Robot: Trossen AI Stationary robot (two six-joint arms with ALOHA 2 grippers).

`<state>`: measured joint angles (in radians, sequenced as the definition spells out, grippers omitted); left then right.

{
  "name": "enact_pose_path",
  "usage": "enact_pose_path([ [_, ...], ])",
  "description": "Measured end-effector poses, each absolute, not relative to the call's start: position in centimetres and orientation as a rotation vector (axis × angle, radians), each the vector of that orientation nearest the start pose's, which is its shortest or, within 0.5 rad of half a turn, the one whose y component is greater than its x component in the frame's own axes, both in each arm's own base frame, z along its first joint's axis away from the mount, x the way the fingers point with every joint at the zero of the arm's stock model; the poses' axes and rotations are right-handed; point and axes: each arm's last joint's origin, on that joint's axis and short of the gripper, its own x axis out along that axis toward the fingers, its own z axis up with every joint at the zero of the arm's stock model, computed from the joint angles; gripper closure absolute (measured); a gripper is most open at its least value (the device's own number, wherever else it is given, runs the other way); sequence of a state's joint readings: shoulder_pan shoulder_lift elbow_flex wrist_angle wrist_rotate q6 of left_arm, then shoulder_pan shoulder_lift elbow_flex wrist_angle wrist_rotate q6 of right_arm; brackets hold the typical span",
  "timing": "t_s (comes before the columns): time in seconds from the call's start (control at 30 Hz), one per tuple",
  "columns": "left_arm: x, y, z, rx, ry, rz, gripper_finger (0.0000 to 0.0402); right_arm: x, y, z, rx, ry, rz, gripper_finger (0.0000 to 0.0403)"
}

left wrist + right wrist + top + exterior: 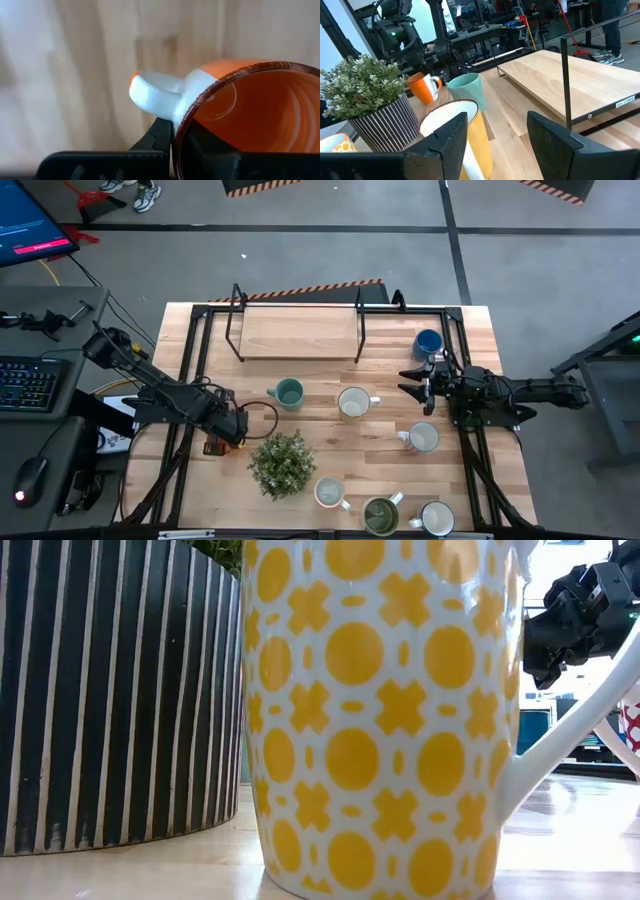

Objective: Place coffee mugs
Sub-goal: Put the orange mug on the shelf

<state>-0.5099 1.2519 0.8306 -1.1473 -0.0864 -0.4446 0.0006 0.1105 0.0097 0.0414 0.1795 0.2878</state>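
While the left gripper (222,442) sits at the left of centre in the high view, its fingers (159,137) are clenched on the rim of the orange mug (250,107), one outside the wall by the white handle and one inside. In the right wrist view that mug (422,86) shows tilted and lifted off the wood, at the upper left of the frame, with the dark left arm behind it.

The right gripper (418,383) hangs at the right of centre in the high view, its fingers part open and grasping nothing. Just above it in that view stands the blue mug (428,342), near the table's (320,405) upper right corner.

The teal mug (288,392) stands left of centre, just right of the left gripper. A yellow mug (353,402) stands at the middle, and a white one right of it, below the right gripper. Along the lower edge stand a second white mug (330,492), the olive mug (380,515) and a third white one (436,518).

The plant (282,464) stands below centre, between the left gripper and the lower mugs. A wooden rack (298,332) with black legs fills the upper middle of the table.

In the low view a white mug patterned with yellow dots and crosses (385,720) fills the frame, the plant's striped pot (120,690) close on its left.
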Motion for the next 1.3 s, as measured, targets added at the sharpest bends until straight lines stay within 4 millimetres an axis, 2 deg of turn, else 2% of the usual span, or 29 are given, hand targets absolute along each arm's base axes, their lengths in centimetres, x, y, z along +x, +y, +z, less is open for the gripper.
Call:
enact_pose_path([
  [0.2, 16.6, -7.8, 25.6, 0.181, 1.456, 0.075, 0.0397, 10.4, -0.5, 16.1, 0.280, 0.047, -0.188, 0.0210],
  [0.37, 17.8, -6.3, 29.2, 0.276, 1.345, 0.100, 0.0397, 10.4, -0.5, 16.1, 0.280, 0.049, -0.189, 0.0210],
  [0.57, 19.5, -2.3, 32.7, 0.402, 1.240, 0.229, 0.0397, 10.4, -0.5, 16.1, 0.299, 0.047, -0.189, 0.0210],
  [0.77, 20.9, 3.3, 35.2, 0.413, 1.126, 0.359, 0.0397, 10.4, -0.5, 16.1, 0.306, 0.047, -0.192, 0.0210],
  [0.9, 21.4, 6.8, 36.1, 0.361, 1.039, 0.374, 0.0397, 10.5, -0.5, 16.0, 0.306, 0.049, -0.189, 0.0210],
  [0.97, 21.4, 8.3, 36.0, 0.342, 1.057, 0.380, 0.0397, 10.5, -0.5, 16.0, 0.307, 0.050, -0.183, 0.0210],
  [1.2, 22.9, 13.0, 33.0, 0.241, 1.205, 0.380, 0.0397, 10.5, -0.3, 16.0, 0.350, 0.063, -0.121, 0.0210],
  [1.3, 23.6, 14.7, 31.5, 0.255, 1.267, 0.365, 0.0397, 10.5, -0.3, 16.0, 0.356, 0.065, -0.109, 0.0210],
])
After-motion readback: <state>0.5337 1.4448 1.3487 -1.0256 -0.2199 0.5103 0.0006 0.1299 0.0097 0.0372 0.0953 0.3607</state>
